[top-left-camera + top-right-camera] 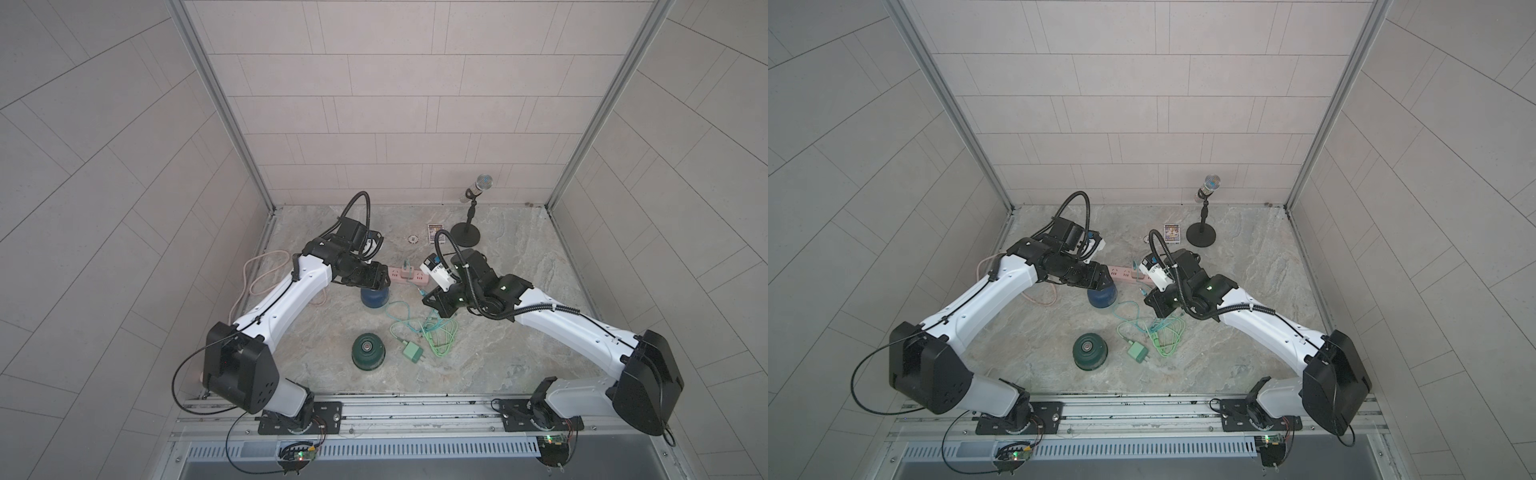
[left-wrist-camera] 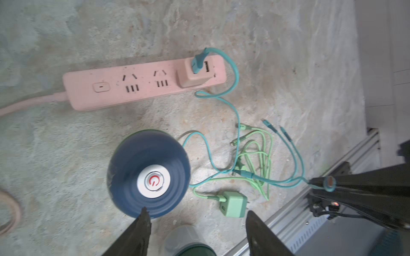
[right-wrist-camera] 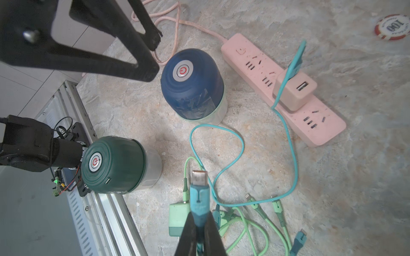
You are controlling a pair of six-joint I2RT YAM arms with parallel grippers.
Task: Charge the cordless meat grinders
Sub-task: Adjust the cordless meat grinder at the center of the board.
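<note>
Your left arm point(image 1: 286, 299) and right arm point(image 1: 552, 316) both had smooth white link shells joined by bulky black joint housings. A thin black cable was tied along each white link, and a ribbed black hose point(image 1: 360, 203) ran to each wrist. Small dark screws dotted the white shells. Each base sat on a black plate point(image 1: 299, 417) bolted to a silver rail point(image 1: 415, 409). The fingers point(image 2: 135, 232) of the left gripper point(image 2: 197, 210) were matte black, tapered wedges.
</note>
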